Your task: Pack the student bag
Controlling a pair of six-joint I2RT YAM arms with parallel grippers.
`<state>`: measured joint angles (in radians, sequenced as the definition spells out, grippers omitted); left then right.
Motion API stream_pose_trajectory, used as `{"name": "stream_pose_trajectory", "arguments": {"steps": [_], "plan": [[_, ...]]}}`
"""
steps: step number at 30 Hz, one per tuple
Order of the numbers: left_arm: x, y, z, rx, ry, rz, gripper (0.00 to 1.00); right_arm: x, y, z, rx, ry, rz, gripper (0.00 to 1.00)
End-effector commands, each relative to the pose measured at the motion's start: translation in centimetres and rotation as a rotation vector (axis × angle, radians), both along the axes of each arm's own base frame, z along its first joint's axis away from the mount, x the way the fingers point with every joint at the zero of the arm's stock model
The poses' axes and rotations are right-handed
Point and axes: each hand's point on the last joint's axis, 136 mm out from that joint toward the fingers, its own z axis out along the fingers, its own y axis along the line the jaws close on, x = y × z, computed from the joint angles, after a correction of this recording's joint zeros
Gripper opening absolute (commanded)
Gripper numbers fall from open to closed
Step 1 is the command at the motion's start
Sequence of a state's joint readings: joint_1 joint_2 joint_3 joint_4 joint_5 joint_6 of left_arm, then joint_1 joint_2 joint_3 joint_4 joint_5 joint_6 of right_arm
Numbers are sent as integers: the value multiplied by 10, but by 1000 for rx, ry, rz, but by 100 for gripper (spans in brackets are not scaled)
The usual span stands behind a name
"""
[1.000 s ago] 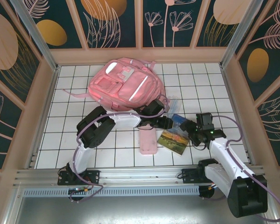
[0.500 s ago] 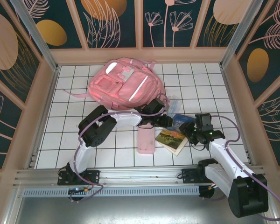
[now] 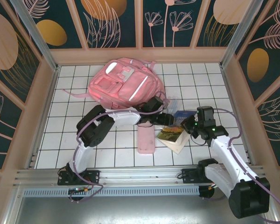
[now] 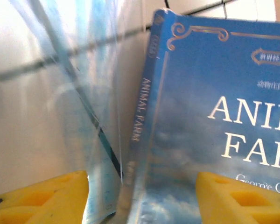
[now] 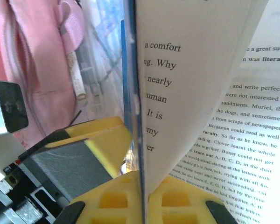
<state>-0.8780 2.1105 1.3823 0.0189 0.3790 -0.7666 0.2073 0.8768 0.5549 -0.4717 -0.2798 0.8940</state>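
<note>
Top external: one student bag (image 3: 123, 86), one pencil case (image 3: 146, 140), one book (image 3: 171, 134).

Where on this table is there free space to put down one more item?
Bare tiles lie left of the left arm, up to the side wall, and at far right, between the student bag and the right wall. The middle is crowded: pencil case, book and right arm meet there.

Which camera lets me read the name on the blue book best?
The left wrist view: the blue book is close up, with Animal Farm readable on cover and spine. The top external view shows it small, title too tiny. The right wrist view shows its printed pages.
</note>
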Motion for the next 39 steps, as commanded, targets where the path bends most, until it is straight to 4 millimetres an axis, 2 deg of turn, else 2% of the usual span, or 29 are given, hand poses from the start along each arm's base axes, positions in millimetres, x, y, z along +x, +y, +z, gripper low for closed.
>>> {"name": "stream_pose_trajectory", "arguments": {"steps": [1, 4, 7, 9, 14, 18, 20, 22, 27, 28, 30, 33, 36, 39], "plan": [[36, 26, 45, -108, -43, 82, 66, 15, 8, 36, 19, -110, 49, 0], [39, 31, 47, -188, 2, 70, 67, 24, 19, 62, 49, -189, 111, 0], [27, 23, 50, -295, 78, 38, 68, 29, 28, 79, 70, -253, 170, 0], [19, 19, 50, -361, 134, 29, 69, 31, 33, 84, 90, -291, 201, 0], [9, 20, 51, -442, 200, 32, 67, 35, 43, 65, 144, -344, 237, 0], [3, 20, 58, -498, 228, 18, 60, 37, 49, 43, 193, -362, 250, 0], [1, 20, 57, -503, 238, 16, 51, 36, 51, 37, 205, -367, 259, 0], [-1, 21, 57, -515, 244, 18, 38, 36, 48, 27, 181, -350, 252, 0], [-2, 21, 70, -554, 235, 16, 8, 34, 38, 14, 119, -314, 231, 0], [-1, 21, 74, -560, 228, 16, 0, 35, 34, 12, 96, -299, 214, 3], [4, 23, 84, -571, 209, 27, 0, 38, 22, 8, 38, -258, 166, 28], [16, 26, 108, -579, 148, 44, 0, 40, -3, 5, -80, -167, 60, 53], [33, 30, 143, -581, 52, 75, 0, 43, -25, 13, -176, -113, -36, 98], [57, 42, 178, -592, -47, 157, 0, 52, -20, 34, -148, -163, -35, 99]]}}
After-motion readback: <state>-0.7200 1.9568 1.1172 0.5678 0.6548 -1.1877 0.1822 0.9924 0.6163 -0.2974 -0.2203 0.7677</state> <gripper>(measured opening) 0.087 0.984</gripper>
